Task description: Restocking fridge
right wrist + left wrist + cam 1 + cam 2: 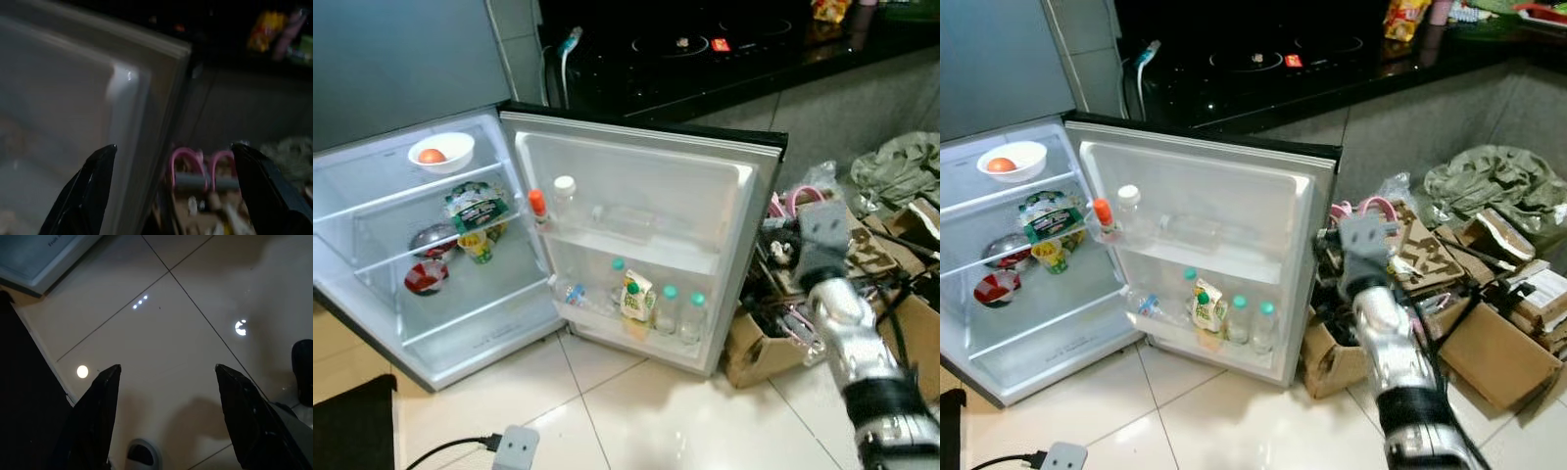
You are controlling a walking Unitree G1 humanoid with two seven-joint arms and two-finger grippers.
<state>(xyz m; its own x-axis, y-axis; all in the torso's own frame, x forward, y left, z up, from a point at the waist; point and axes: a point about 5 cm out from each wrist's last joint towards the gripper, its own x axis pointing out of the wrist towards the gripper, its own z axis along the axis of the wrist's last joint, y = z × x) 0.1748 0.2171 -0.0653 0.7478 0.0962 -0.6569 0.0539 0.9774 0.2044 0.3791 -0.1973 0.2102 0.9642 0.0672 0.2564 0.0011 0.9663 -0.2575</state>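
Observation:
The small fridge (pixel 460 323) stands open on the floor, its door (pixel 636 186) swung out to the right. Inside are a white bowl (pixel 441 152) with an orange fruit, a green packet (pixel 475 206), a grey bowl and a red bowl. The door shelves hold a white-capped bottle (pixel 565 201), a juice carton (pixel 636 296) and water bottles (pixel 669 308). My right arm (pixel 852 333) reaches forward beside the door's outer edge. In the right wrist view my right gripper (pixel 173 145) is open and empty, facing the door edge and pink handles (pixel 186 161). My left gripper (pixel 167 366) hangs open over the tiles.
Open cardboard boxes (pixel 759 357) of clutter stand right of the door, with more boxes and a green cloth (pixel 901 166) beyond. A black counter with a hob (pixel 685 44) runs behind. A black mat (pixel 352 426) lies on the tiles near me.

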